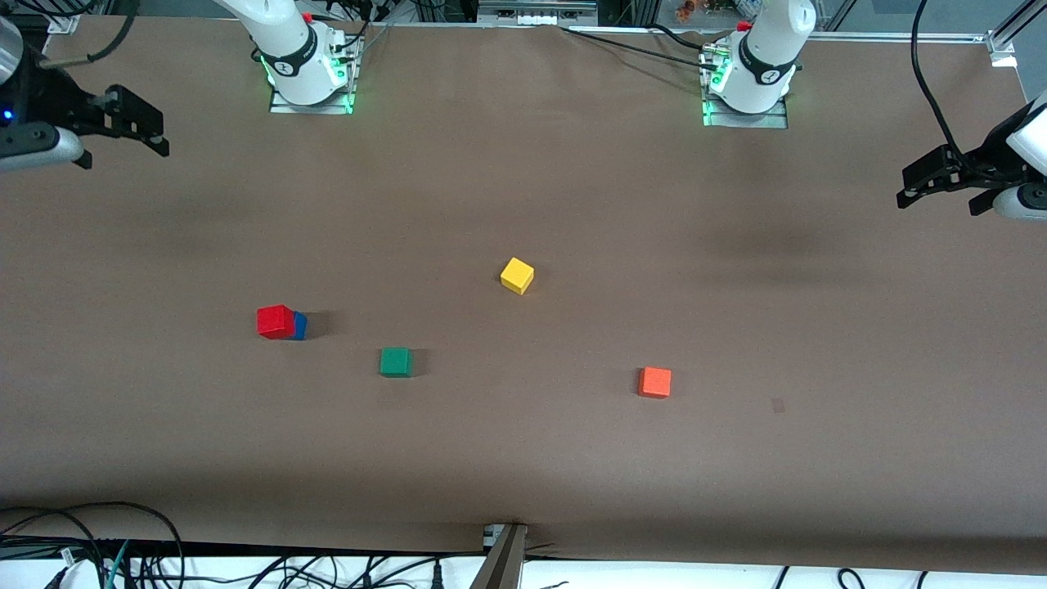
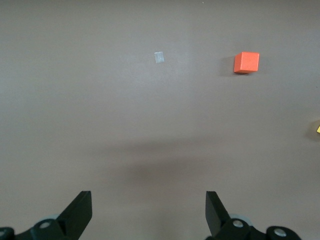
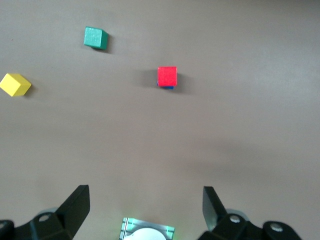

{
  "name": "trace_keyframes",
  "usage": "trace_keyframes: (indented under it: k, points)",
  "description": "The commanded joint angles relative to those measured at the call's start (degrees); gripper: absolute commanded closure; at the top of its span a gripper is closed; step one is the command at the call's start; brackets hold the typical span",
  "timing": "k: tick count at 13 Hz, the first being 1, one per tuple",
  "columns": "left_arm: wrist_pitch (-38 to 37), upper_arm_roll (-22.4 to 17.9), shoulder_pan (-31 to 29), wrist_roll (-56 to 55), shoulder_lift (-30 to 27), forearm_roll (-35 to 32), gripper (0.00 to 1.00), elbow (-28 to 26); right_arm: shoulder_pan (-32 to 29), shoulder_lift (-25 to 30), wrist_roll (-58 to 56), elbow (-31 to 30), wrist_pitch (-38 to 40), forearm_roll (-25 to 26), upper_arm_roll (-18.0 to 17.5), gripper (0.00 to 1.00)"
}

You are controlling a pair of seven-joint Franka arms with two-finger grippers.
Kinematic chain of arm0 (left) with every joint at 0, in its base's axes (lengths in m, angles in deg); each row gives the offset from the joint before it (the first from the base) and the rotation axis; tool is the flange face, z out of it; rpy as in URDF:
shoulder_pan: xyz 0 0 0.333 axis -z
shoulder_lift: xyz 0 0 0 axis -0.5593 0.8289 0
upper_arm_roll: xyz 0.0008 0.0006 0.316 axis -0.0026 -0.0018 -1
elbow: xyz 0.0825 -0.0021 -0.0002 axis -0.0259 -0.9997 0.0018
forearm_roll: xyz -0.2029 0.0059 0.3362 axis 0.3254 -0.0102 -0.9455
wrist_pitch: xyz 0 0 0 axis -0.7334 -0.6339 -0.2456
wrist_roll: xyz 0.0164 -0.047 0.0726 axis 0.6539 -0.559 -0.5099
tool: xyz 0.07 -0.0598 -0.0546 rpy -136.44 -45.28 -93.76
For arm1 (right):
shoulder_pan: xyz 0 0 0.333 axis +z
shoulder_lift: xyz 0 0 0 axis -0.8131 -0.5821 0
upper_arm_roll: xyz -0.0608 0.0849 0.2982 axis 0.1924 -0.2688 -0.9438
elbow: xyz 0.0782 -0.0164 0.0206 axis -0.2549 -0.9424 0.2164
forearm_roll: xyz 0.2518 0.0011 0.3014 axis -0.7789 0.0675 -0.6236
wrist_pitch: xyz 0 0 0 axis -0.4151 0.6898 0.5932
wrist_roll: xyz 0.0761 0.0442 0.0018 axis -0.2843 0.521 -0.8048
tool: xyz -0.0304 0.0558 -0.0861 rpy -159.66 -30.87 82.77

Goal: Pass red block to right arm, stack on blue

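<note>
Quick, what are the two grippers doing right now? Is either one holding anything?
Left gripper: open, holding nothing, over bare table at the left arm's end.
Right gripper: open, holding nothing, up at the right arm's end.

I read this as a robotics lab: two white arm bases (image 1: 307, 61) bolted to metal plates with green status lights at the top of the frame, a brown paper-covered table (image 1: 523, 458), aluminium framing (image 1: 1002, 37) at the upper right, and tangled cables (image 1: 123, 556) along the bottom edge.
</note>
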Motion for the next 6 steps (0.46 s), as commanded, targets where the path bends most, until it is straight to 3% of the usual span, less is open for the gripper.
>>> trace_keyframes:
  k: [1, 6]
  points:
    - [-1.5, -0.1, -0.2, 1.3, 0.7, 1.2, 0.0, 1.8, -1.1, 0.1, -0.6, -1.4, 0.4, -0.4, -0.6, 0.0]
    - [-1.5, -0.2, -0.4, 1.4, 0.7, 1.5, 0.0, 1.7, -0.7, -2.3, -0.3, 0.9, 1.1, 0.2, -0.8, 0.0]
